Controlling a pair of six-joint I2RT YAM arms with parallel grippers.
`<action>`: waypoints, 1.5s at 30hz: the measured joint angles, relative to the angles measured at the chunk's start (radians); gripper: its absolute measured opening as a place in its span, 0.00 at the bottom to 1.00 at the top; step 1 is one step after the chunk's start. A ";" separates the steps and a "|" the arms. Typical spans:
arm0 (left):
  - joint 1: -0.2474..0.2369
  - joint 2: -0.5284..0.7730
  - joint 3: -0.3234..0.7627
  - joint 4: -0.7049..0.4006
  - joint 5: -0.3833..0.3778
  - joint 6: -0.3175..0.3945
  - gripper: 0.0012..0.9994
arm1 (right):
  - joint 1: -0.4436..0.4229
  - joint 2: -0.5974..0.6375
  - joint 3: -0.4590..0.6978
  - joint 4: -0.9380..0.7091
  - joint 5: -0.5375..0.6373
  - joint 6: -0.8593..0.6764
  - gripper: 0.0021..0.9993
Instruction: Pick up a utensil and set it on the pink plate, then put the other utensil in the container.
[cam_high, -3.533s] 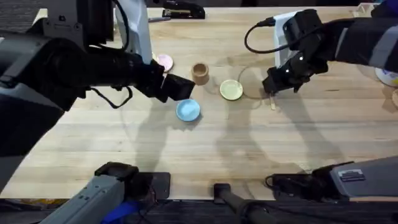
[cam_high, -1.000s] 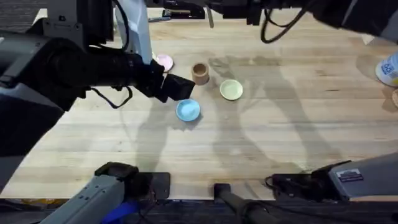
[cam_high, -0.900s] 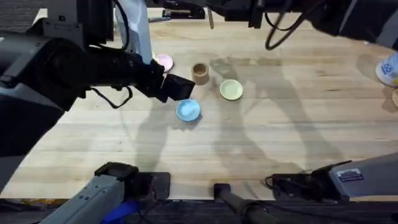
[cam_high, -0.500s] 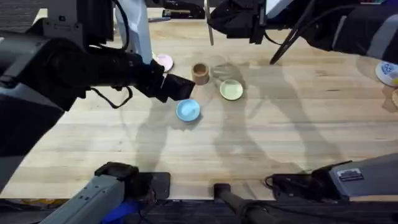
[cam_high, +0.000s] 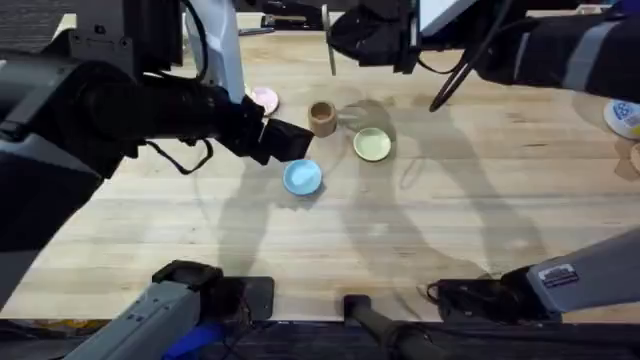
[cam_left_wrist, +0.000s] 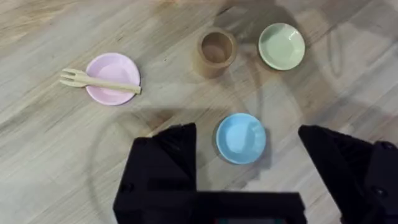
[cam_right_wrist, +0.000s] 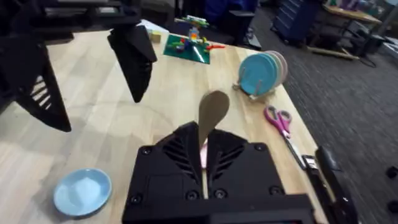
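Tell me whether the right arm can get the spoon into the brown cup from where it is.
Probably yes. The right end effector grips the spoon, raised near the brown cup, whose open top looks empty and uncovered.

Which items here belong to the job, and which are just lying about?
Job items: fork lying across the pink plate; spoon held in the right gripper; brown cup.
Lying about: blue plate, yellow-green plate, scissors, stack of blue plates.

A light blue plate (cam_left_wrist: 240, 138) and a yellow-green plate (cam_left_wrist: 282, 46) sat apart on the wooden table (cam_high: 480, 210); pink-handled scissors (cam_right_wrist: 278, 121) lay there too
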 joint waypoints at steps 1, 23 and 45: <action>0.000 0.000 0.000 0.000 0.000 0.000 1.00 | 0.000 0.011 0.000 0.007 -0.010 0.000 0.03; 0.000 0.000 0.000 0.000 0.000 0.000 1.00 | 0.008 0.183 -0.012 0.183 -0.139 -0.001 0.03; 0.000 0.000 0.000 0.000 0.000 0.000 1.00 | 0.028 0.324 -0.027 0.250 -0.140 -0.072 0.03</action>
